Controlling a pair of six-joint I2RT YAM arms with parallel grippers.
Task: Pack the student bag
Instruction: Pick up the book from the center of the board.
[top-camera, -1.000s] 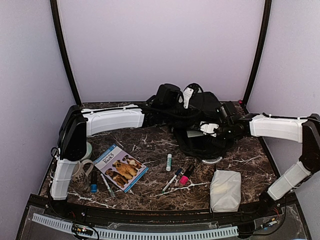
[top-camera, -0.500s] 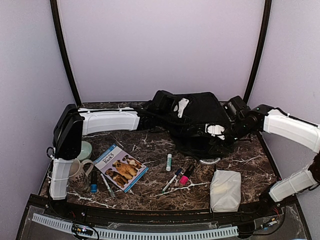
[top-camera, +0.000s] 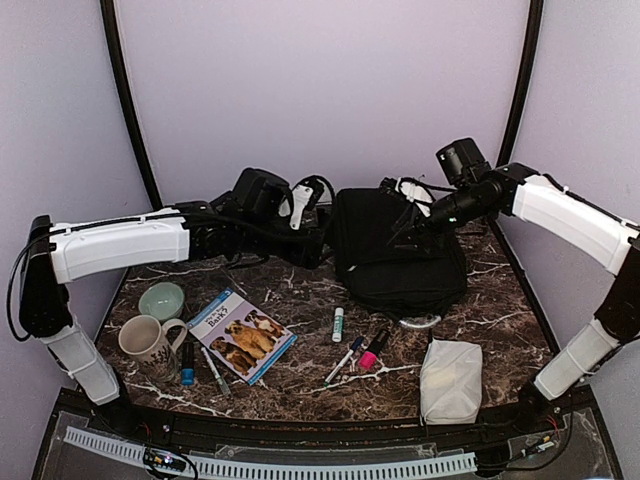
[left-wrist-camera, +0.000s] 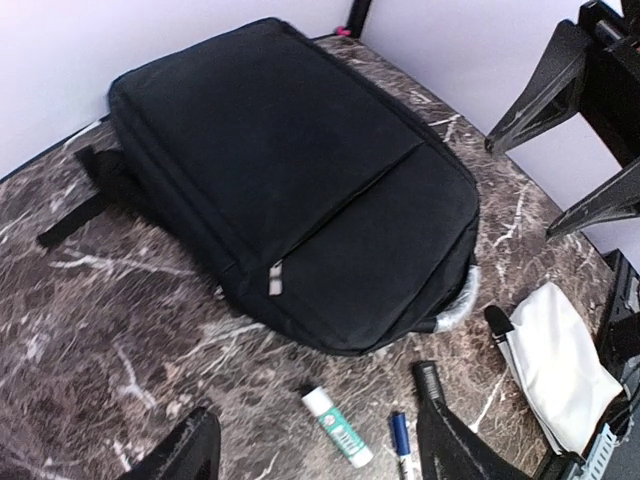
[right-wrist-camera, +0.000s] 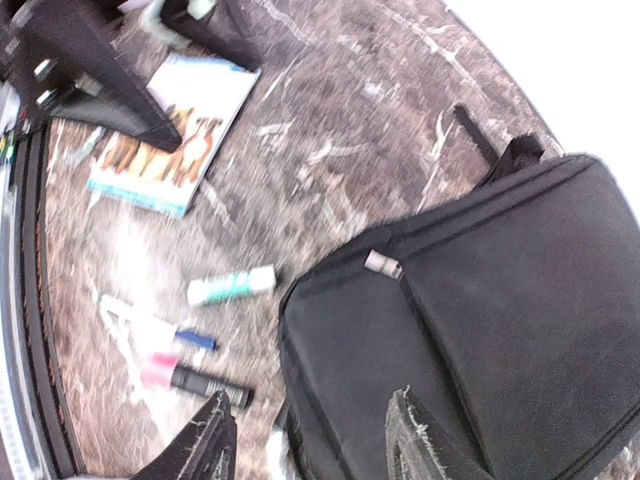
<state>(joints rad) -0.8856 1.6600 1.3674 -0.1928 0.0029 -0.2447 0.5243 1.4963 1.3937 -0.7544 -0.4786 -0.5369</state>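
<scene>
The student bag (top-camera: 400, 262) lies flat on the marble bench (top-camera: 505, 300), far of centre and a little to the right, with its front panel facing up. A small grey zipper pull (left-wrist-camera: 273, 284) sits on the seam of the front pocket. A strap trails off one of its corners onto the bench. Something shiny and curved (left-wrist-camera: 456, 311) peeks out at its near edge; what it is cannot be told.

The left claw (left-wrist-camera: 312, 400) hangs above the bench just left of the bag, its jaws wide apart with nothing between them. The right claw (right-wrist-camera: 308, 400) hovers over the far right part of the bag, its jaws also apart and holding nothing. The right wrist view is blurred.

Near the bag's near edge lies a glue stick (top-camera: 338, 323), and nearer still a cluster of markers (top-camera: 349, 359) with a pink-capped one (top-camera: 370, 356) among them. A white pouch (top-camera: 452, 381) rests near the right near corner. Left of centre lies a book (top-camera: 241, 335) with dogs on its cover. Further left stand a mug (top-camera: 150, 345) and, just beyond it, a pale green bowl (top-camera: 162, 298). Two pens (top-camera: 212, 369) lie between the mug and the book.
</scene>
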